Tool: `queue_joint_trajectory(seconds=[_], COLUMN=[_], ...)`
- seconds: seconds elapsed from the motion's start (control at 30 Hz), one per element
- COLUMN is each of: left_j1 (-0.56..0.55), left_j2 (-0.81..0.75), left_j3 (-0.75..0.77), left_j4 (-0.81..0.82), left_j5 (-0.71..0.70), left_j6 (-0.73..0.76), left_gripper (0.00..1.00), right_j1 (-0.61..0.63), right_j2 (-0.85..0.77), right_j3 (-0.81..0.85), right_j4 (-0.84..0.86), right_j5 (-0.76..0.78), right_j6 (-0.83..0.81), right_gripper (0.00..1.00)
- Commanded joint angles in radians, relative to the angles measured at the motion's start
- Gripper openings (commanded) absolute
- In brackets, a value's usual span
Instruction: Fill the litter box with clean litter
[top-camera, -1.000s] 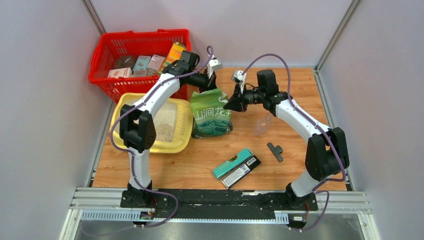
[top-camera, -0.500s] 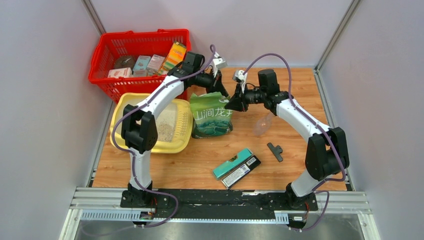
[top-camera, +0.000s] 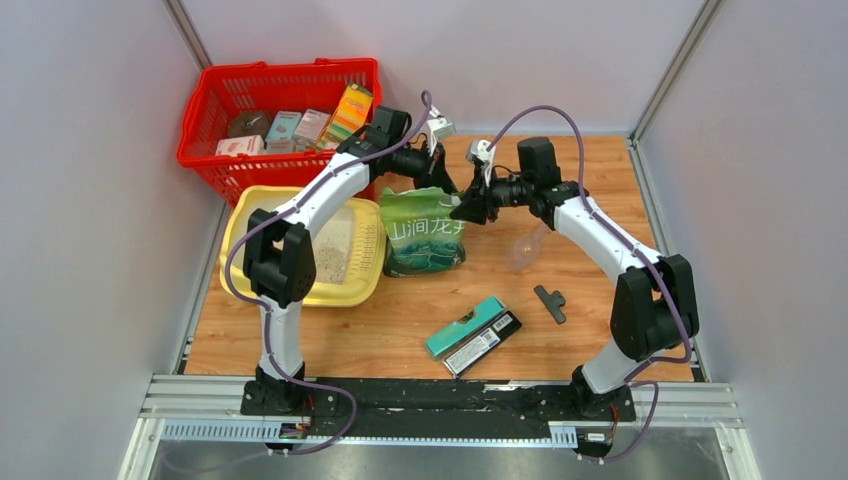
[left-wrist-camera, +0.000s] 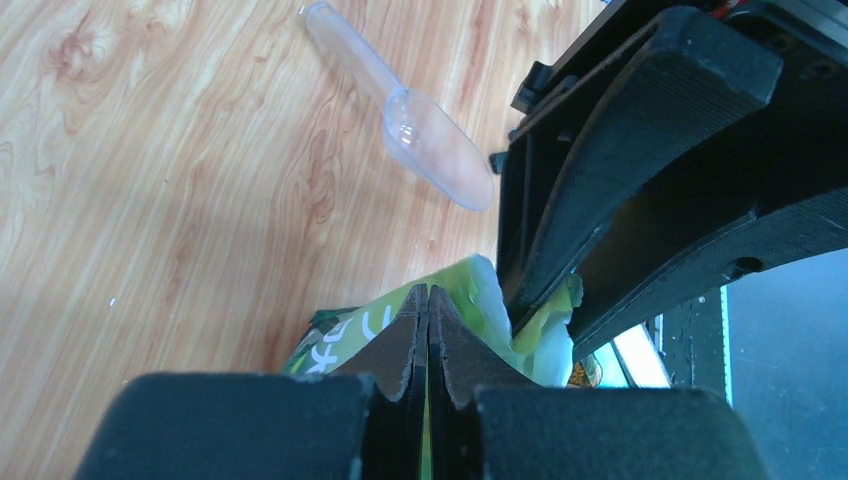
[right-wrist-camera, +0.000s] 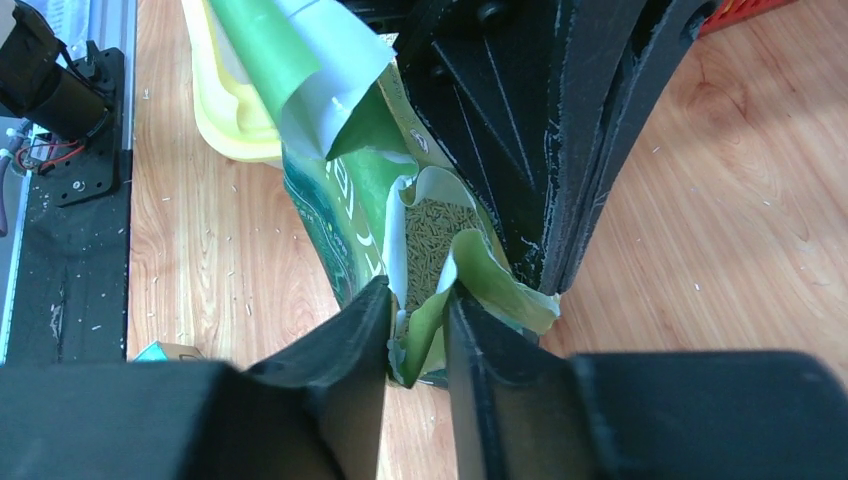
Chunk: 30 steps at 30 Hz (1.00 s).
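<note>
The left claw (left-wrist-camera: 428, 295) is sitting fully closed. Its ribbed black fingertips are pressing together right on the crinkly top lip of the green bag (top-camera: 422, 235), and it's looking like it's pinching that thin film.

The right claw (right-wrist-camera: 418, 288) is facing it from the other side of the bag mouth. Its fingers are standing a little apart with a floppy green flap hanging in the gap, so it's not clamping anything.

Between the two claws the bag is gaping open, white inside, with the clean litter (right-wrist-camera: 432, 238) showing as small grainy pellets down in it.

The litter box (top-camera: 240, 222) is smooth pale-yellow plastic with rounded corners. It's lying left of the left claw and closer to the arm bases, its rim just beside the bag, with a thin patch of granules spreading inside.

Behind the left claw a red mesh basket (top-camera: 215, 110) is crowding the corner. Under the right claw's arm a clear plastic scoop (left-wrist-camera: 430, 140) is lying flat on the wood-grain bench (top-camera: 400, 310).

Toward the bases from both claws, bare boards are showing between the bag and two flat boxes (top-camera: 472, 332), with a small black T-shaped piece (top-camera: 549, 302) lying off to their right.
</note>
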Motion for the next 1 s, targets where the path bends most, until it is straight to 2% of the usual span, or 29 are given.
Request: queue_joint_trajectory(seconds=[0.0, 0.1, 0.37, 0.57, 0.6, 0.7, 0.87, 0.97], left_j1=[-0.01, -0.01, -0.007, 0.016, 0.029, 0.043, 0.05, 0.04], left_j2=[-0.019, -0.019, -0.008, -0.04, -0.049, -0.052, -0.026, -0.008], left_j3=[0.004, 0.004, 0.028, 0.027, 0.028, 0.036, 0.065, 0.076], left_j4=[0.041, 0.065, 0.079, 0.079, 0.07, 0.006, -0.093, -0.099], left_j5=[0.036, 0.021, -0.008, -0.083, -0.093, -0.12, -0.076, -0.038], left_j6=[-0.056, -0.076, -0.088, -0.078, -0.067, -0.023, 0.028, -0.001], left_gripper=[0.02, 0.02, 0.03, 0.04, 0.04, 0.04, 0.04, 0.04], right_j1=[-0.02, -0.036, -0.07, -0.093, -0.096, -0.099, -0.102, -0.102], right_j2=[-0.013, -0.033, -0.045, -0.039, -0.033, -0.012, 0.037, 0.065], right_j3=[0.063, 0.071, 0.042, 0.034, 0.037, 0.043, 0.08, 0.094], right_j4=[-0.034, -0.1, -0.128, -0.11, -0.105, -0.078, -0.055, -0.038], right_j5=[-0.007, -0.01, -0.005, -0.017, -0.024, -0.048, -0.088, -0.108], right_j6=[-0.095, -0.146, -0.157, -0.167, -0.167, -0.169, -0.17, -0.17], right_gripper=[0.35, 0.48, 0.48, 0.57, 0.62, 0.65, 0.69, 0.71])
